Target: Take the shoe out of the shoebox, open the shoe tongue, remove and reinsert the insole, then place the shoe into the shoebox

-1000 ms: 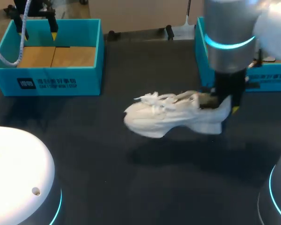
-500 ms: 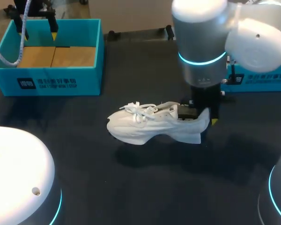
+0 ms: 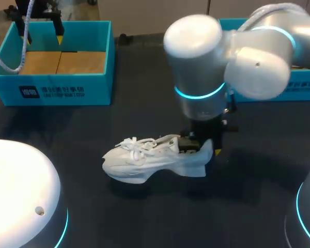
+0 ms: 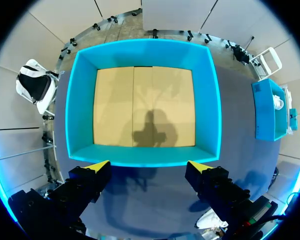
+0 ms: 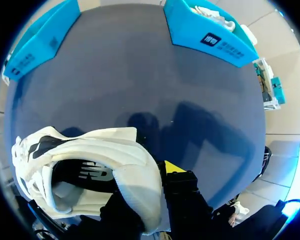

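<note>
Now, step: the shoe (image 3: 155, 160) is out of its box and low over the middle of the desk (image 3: 144, 217). I judge this to be the set-down before the tongue work.
Right claw (image 3: 204, 150): clamped on the heel (image 5: 135, 185). One yellow-tipped finger sits outside the back wall and the other goes down inside the collar, so the wall is pinched between them.
Why the heel: gripping the rim there leaves the laces (image 3: 137, 144) and the tongue area free for the other arm.
Shoe pose: upright, sole down, toe (image 3: 111, 165) pointing towards my left side and heel under the right arm. Its opening faces up at the wrist camera.
Contact with desk: I cannot tell whether the sole rests on it or hangs just above. Its shadow lies close under it.
Left claw (image 4: 147, 167): fingers wide apart and holding nothing, poised above the near wall of the left box (image 4: 142, 156).
Left box: at the far left of the desk, well apart from the shoe. It shows only a bare cardboard floor.
Right box (image 3: 305, 85): at the far right, partly hidden behind the right arm. Something white lies in it, too small to name.
Progress: early, by my reading. The laces look tied and the insole has not been lifted.
Next need: the shoe should sit flat and steady before the heel is let go. The left arm then has to cross to the middle to reach the tongue.
Risk: a grip on one thin wall could let the toe swing or tip.
</note>
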`<state>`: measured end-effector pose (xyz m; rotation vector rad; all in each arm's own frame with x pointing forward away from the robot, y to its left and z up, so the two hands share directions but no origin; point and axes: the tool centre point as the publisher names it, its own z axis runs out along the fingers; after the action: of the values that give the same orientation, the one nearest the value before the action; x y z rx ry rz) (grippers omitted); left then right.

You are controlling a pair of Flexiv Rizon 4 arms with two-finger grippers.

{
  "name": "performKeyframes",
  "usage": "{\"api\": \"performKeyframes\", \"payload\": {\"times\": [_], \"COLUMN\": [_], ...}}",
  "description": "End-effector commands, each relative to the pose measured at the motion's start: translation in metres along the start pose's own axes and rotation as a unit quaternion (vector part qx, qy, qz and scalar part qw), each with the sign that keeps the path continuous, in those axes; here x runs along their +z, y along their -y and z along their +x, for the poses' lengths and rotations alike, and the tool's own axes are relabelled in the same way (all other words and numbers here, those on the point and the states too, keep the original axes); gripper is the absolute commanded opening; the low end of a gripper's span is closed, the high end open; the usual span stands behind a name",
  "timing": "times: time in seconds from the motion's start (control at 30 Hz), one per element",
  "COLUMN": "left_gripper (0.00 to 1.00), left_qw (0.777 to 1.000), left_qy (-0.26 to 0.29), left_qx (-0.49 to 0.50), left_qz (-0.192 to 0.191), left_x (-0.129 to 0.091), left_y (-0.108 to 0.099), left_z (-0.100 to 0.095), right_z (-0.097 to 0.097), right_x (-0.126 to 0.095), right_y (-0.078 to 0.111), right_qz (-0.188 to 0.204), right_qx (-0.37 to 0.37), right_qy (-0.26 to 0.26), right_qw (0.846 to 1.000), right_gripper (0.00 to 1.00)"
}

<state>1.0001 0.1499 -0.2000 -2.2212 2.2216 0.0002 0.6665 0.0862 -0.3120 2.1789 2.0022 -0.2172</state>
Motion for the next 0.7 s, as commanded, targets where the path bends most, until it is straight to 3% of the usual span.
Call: {"api": "performKeyframes", "payload": {"times": [0.03,0.2,0.7], "left_gripper": [1.00,1.00,1.00], "left_qw": [1.000,1.000,1.000], "left_qy": [0.000,0.000,0.000], "left_qx": [0.000,0.000,0.000], "left_qz": [0.000,0.000,0.000], "left_x": [0.000,0.000,0.000], "left_y": [0.000,0.000,0.000], "left_z": [0.000,0.000,0.000], "right_z": [0.031,0.040,0.034], "right_x": [0.009,0.018,0.038], "right_y": [0.001,0.007,0.011], "right_qz": [0.004,-0.001,0.000], "right_qx": [0.006,0.003,0.026], "right_qy": [0.020,0.023,0.026], "right_qw": [1.000,1.000,0.999], "right_gripper": [0.00,0.00,0.00]}}
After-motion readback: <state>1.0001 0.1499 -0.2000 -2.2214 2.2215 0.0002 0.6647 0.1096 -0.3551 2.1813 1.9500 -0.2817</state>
